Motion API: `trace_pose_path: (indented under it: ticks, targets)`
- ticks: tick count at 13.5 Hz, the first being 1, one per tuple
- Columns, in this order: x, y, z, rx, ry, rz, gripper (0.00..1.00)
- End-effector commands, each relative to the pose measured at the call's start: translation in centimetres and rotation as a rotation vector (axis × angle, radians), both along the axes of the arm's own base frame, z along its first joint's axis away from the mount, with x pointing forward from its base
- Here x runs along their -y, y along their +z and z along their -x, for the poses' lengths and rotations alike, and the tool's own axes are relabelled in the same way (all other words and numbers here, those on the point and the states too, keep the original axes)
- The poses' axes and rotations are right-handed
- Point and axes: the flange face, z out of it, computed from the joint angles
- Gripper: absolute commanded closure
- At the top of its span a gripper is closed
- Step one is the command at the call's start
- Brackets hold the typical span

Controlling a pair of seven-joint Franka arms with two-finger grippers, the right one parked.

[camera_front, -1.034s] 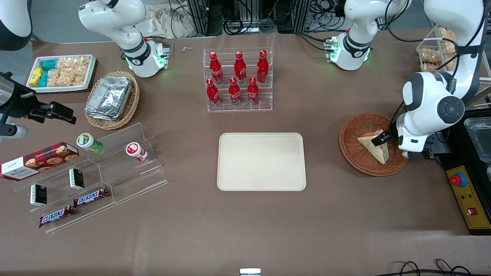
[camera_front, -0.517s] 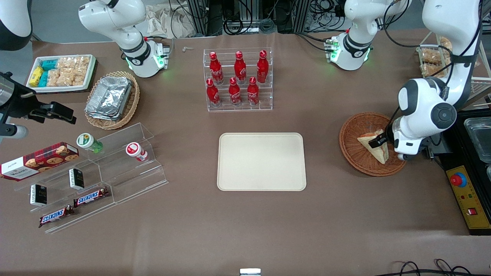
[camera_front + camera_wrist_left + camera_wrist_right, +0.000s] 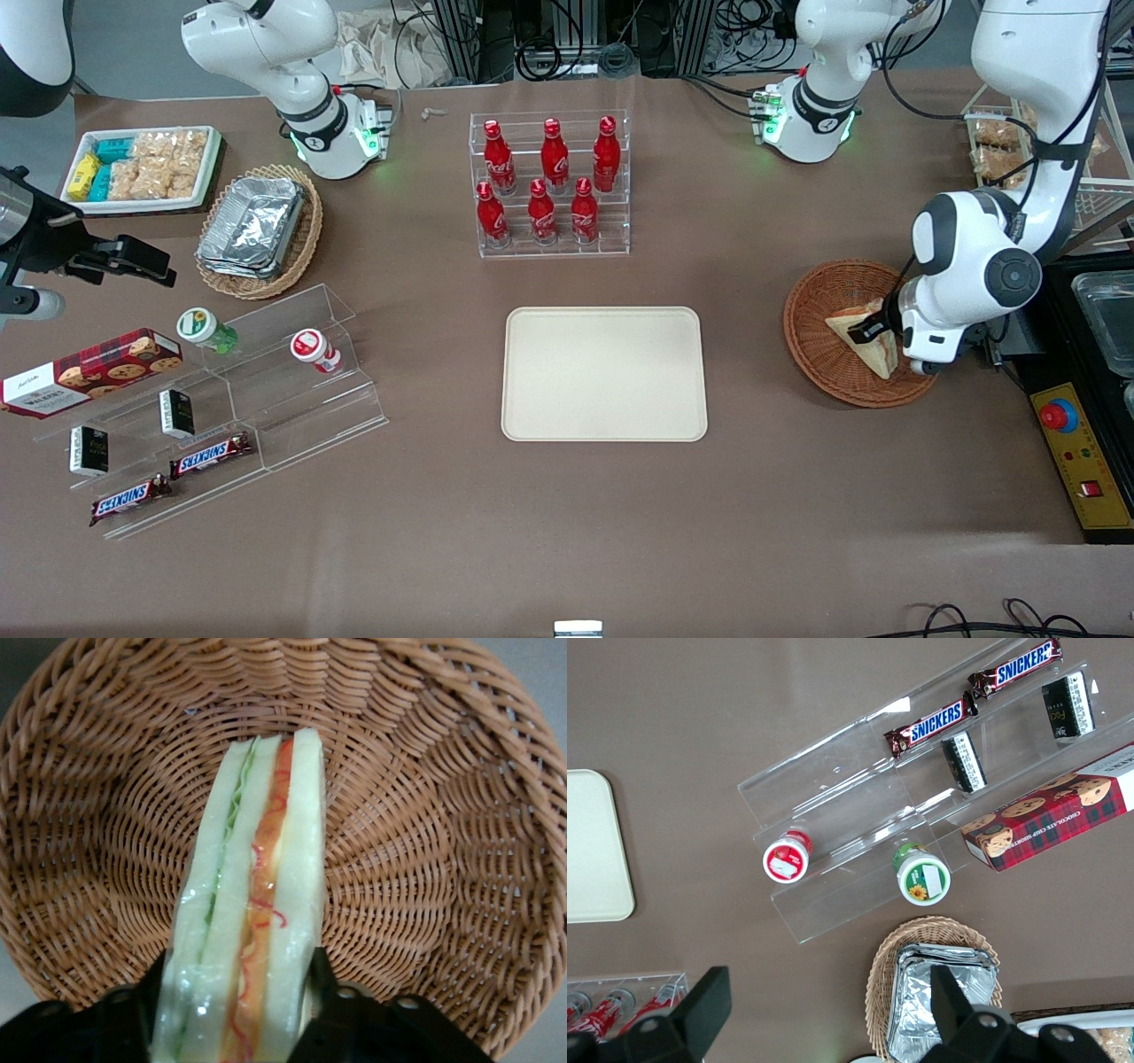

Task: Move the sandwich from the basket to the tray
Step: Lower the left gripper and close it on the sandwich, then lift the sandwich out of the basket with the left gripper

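Note:
The sandwich [image 3: 873, 356], a pale wedge with an orange and green filling stripe, lies in the round reddish-brown basket [image 3: 819, 354] toward the working arm's end of the table. My gripper [image 3: 873, 330] is down in the basket over the sandwich. In the left wrist view the sandwich [image 3: 257, 904] stands edge-on between the two black fingers [image 3: 323, 992], which press its wrap on both sides, with basket [image 3: 425, 815] weave all round it. The cream tray [image 3: 605, 372] lies bare on the table beside the basket, toward the table's middle.
A clear rack of red bottles [image 3: 549, 182] stands farther from the front camera than the tray. A stepped acrylic stand [image 3: 239, 390] with snacks, a tan basket of foil containers [image 3: 257, 226] and a white snack tray [image 3: 142, 168] lie toward the parked arm's end.
The working arm's wrist has shifted a little toward the tray and lower over the basket, bringing the fingers along the sandwich. The sandwich has hardly moved.

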Motion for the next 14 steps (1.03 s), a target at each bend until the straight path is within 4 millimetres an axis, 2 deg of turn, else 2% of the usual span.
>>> trace_pose_path:
  ticks: [1,5,6,8,12,14]
  targets:
    - [0.4,1.4,-0.9,0.012,0.019,-0.016,1.0]
    - [0.9,4.7,-2.7,-0.032,0.002,-0.02,1.0]
    - [0.9,6.0,-3.1,-0.043,-0.003,-0.024,1.0]
    - [0.8,9.6,-4.4,-0.075,-0.014,-0.028,1.0]
    - [1.6,18.0,-6.6,-0.115,-0.094,-0.013,1.0]
    - [1.6,20.9,-7.2,-0.101,-0.12,-0.005,1.0]
